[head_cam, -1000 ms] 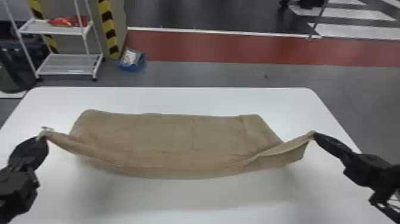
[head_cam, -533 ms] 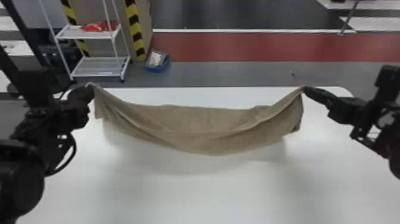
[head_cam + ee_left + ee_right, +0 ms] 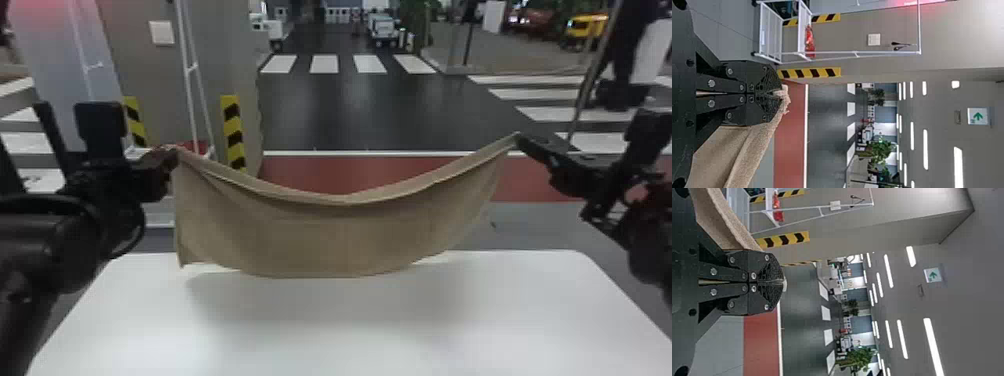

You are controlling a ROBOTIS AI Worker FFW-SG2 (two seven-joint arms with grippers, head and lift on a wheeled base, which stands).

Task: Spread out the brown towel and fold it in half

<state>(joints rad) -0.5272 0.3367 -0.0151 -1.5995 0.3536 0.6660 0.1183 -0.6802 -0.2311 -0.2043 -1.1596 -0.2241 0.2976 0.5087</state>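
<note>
brown towel [image 3: 345,242] | stretched wide, hanging | top edge sagging (rather hammock-like) | over the table [image 3: 350,330]

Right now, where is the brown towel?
In the head view, the brown towel hangs in the middle, sagging between the left claw and the right claw, with the white table below it.

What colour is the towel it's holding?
The towel is a light, sandy brown, best seen in the head view.

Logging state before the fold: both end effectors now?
Left end effector: closed, holding a corner of the towel.
Right end effector: closed, holding another corner of it.
</note>
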